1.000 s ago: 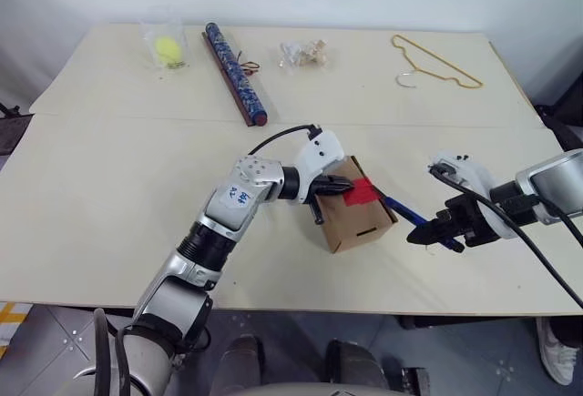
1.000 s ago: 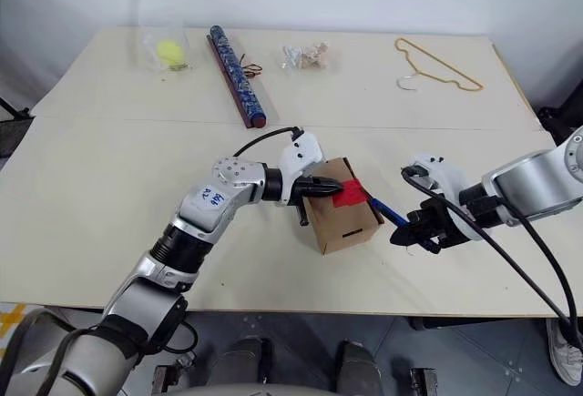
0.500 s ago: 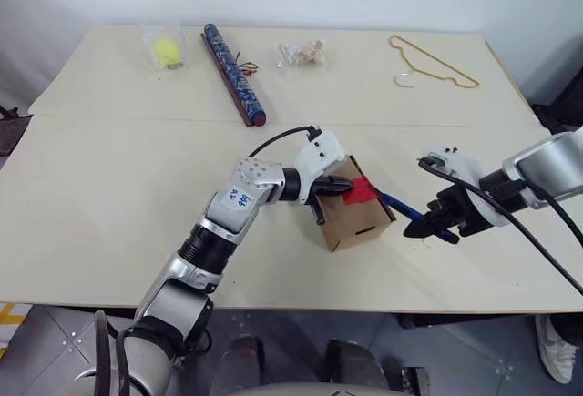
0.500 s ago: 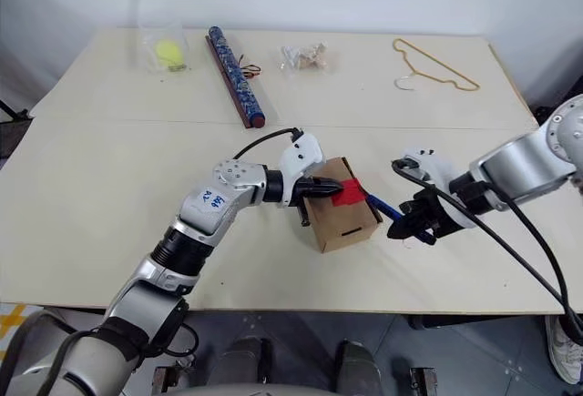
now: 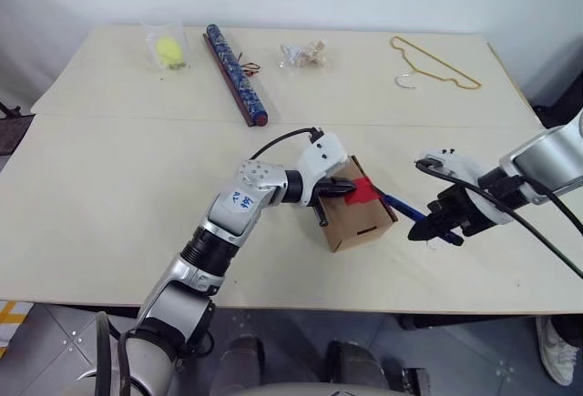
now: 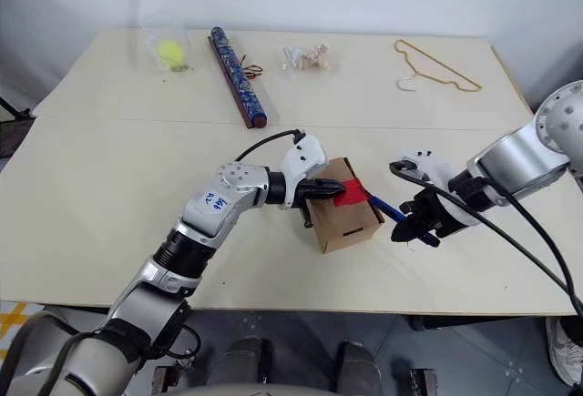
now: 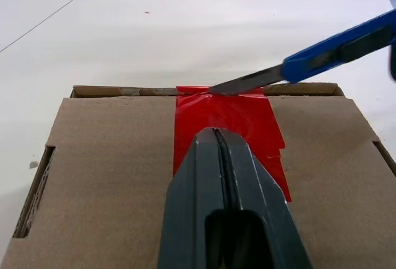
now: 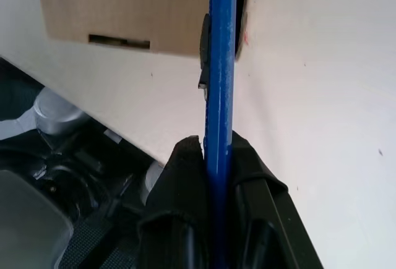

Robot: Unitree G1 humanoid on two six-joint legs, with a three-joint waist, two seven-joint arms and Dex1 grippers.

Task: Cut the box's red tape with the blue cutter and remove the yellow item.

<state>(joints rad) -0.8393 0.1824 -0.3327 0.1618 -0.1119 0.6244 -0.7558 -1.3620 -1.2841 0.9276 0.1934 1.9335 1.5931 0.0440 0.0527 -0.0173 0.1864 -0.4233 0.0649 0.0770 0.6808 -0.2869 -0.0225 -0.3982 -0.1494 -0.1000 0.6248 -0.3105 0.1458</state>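
Fingers of your right gripper hold the blue cutter at the red tape; your left gripper's shut fingers press the box, which may slide if you push hard.

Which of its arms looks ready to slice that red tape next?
The right. Its claw is shut on the blue cutter, blade tip already at the red tape. The left claw, shut, presses on the box.

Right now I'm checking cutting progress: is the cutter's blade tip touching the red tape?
Yes, the blue cutter has its blade tip on the far edge of the red tape atop the box.
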